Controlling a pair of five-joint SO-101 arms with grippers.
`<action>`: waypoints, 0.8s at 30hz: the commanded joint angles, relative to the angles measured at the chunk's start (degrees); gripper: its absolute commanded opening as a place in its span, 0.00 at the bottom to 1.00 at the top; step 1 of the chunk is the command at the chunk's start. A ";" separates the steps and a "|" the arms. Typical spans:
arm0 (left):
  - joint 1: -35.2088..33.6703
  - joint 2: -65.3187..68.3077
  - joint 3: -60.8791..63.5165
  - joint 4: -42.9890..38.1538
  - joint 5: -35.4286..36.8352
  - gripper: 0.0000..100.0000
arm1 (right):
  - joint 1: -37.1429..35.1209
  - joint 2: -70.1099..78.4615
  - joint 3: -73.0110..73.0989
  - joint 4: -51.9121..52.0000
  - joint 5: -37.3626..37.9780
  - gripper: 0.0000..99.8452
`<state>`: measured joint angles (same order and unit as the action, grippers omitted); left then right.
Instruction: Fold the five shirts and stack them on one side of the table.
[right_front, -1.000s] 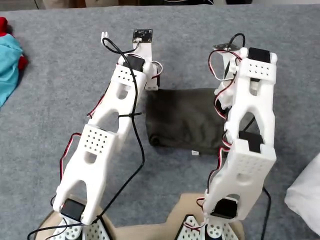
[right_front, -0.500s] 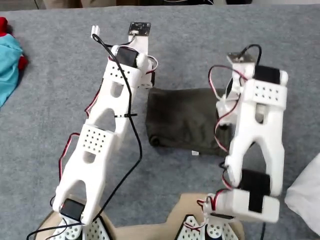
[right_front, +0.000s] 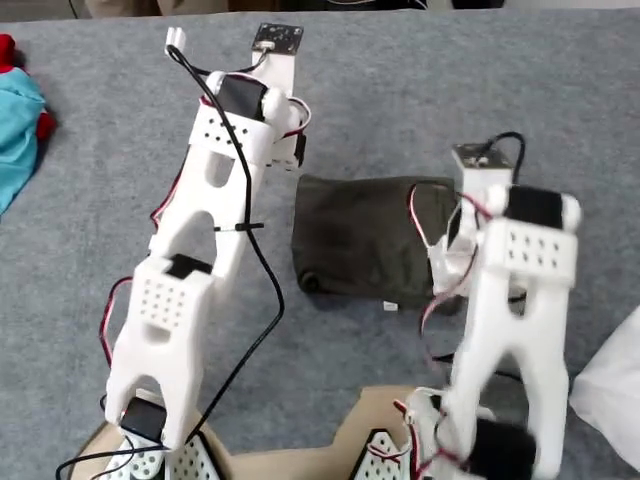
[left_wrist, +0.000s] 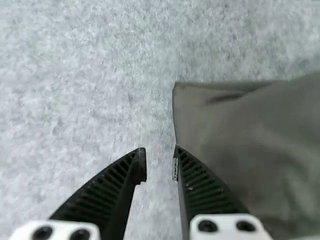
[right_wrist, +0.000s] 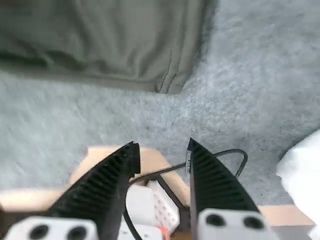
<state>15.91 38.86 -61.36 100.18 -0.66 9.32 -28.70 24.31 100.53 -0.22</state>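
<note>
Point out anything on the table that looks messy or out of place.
The folded dark shirt is slightly untidy: its near-left corner bulges and a small white tag pokes out from the near edge. A teal garment and a white garment lie loose at opposite edges of the table, not stacked.

The table (right_front: 400, 80) has a grey, felt-like top. A folded dark shirt (right_front: 365, 240) lies flat on it, one corner just ahead of the left arm's fingers (left_wrist: 200, 185), another ahead of the right arm's fingers (right_wrist: 105, 185). A white cloth (right_front: 612, 385) lies off to one side of the right arm's fingers, and a pale board (right_front: 345, 435) sits beneath them. A teal cloth (right_front: 15, 130) with something red (right_front: 8, 50) lies well apart from both pairs.
</note>
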 joint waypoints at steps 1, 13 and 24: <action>-0.44 -11.82 8.88 0.70 -0.70 0.10 | 0.13 -11.03 1.89 1.41 -12.04 0.17; -0.79 -29.32 30.95 0.53 -0.62 0.10 | -2.24 -7.25 23.25 -24.35 -46.24 0.17; -1.23 -29.58 31.21 -0.70 -0.70 0.10 | -7.25 13.67 17.27 -31.65 -56.62 0.29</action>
<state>15.65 12.31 -30.07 100.09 -1.10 2.55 -18.33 45.32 69.93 -54.99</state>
